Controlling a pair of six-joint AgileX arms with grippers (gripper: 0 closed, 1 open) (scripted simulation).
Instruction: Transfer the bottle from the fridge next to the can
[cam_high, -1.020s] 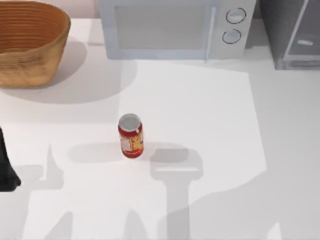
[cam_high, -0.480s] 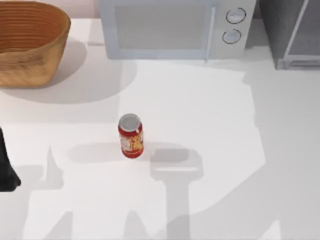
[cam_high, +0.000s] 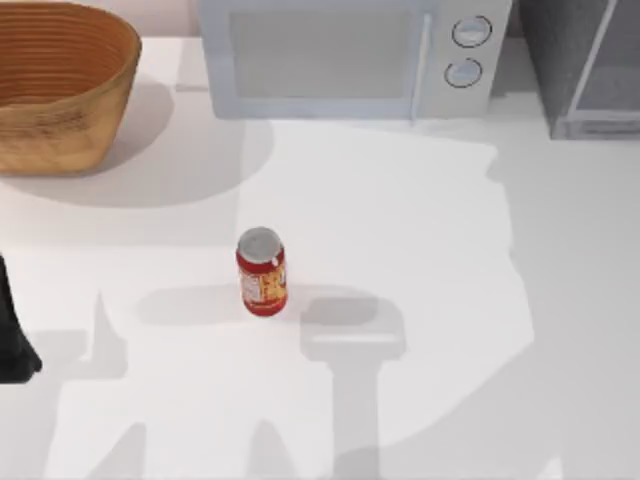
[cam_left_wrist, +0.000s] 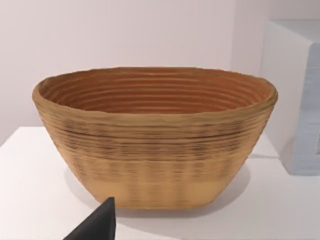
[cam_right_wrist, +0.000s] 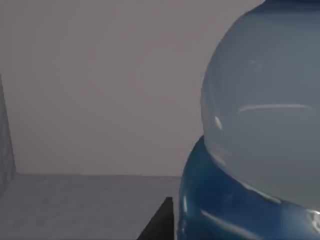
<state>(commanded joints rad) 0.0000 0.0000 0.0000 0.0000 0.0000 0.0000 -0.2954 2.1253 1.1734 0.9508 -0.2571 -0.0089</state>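
The bottle (cam_right_wrist: 260, 130) sits very close to the right wrist camera, inside grey walls that are most likely the fridge (cam_high: 585, 65) interior; its clear shoulder and blue label band are in frame, its cap and base cut off. The reach probably went in this deep so the fingers could straddle the body, but a single dark finger tip (cam_right_wrist: 157, 225) beside the label gives no sign whether the jaws are spread or clenched on the plastic — it cannot be told. From above, the fridge stands at the desk's far right corner, its door panel swung out, its inside hidden.

The can (cam_high: 262, 272) stands upright near the middle of the desk, with bare surface on both sides for the bottle to land on. A microwave (cam_high: 345, 55) lines the far edge and a basket (cam_high: 60, 85) fills the far left corner.

The left arm (cam_high: 12, 335) is parked at the left edge, facing the basket — how its jaws stand cannot be told.
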